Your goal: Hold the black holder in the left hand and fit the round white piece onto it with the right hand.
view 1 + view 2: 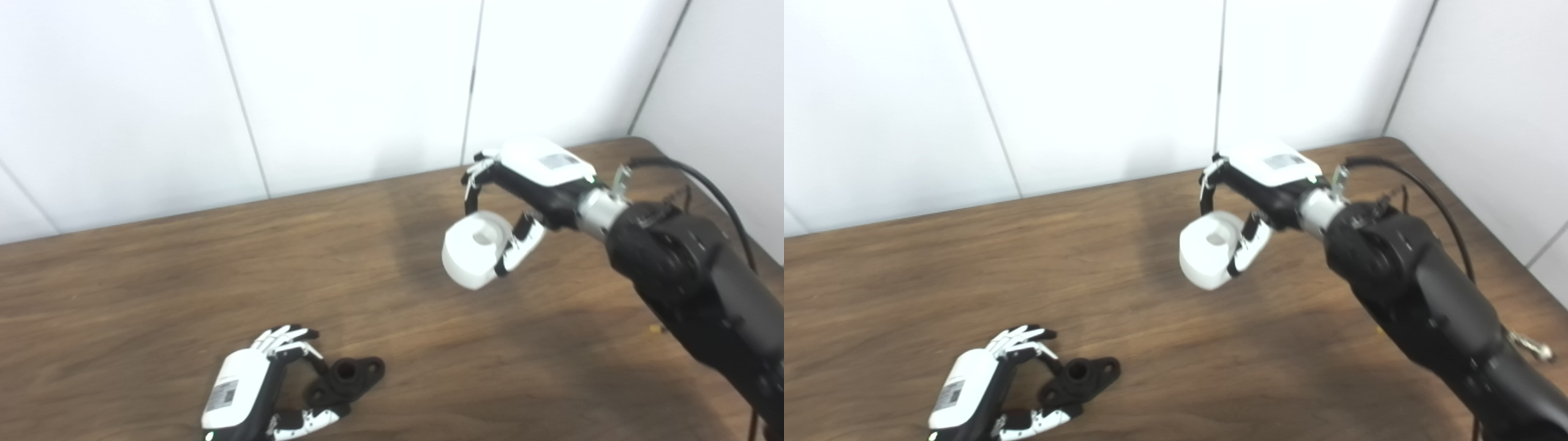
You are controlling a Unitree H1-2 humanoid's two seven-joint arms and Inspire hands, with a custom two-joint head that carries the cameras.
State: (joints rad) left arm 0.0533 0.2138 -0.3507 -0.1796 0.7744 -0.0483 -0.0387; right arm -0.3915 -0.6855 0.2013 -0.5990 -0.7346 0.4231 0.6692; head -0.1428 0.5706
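The black holder (345, 379), a flanged piece with a central bore, lies on the brown table (153, 288) near the front left. My left hand (257, 386) surrounds it: fingers curl over its far side and the thumb (306, 421) lies along its near side, touching or nearly so. The holder still rests on the wood. Higher and to the right, my right hand (520, 196) is shut on the round white piece (474, 248), a thick disc with a hollow centre, held in the air above the table. In the right eye view the white piece (1209, 249) hangs well apart from the holder (1078, 376).
White wall panels (343, 86) stand behind the table's far edge. The table's rounded far right corner (643, 144) is close to my right arm. A black cable (710, 184) loops over the right forearm.
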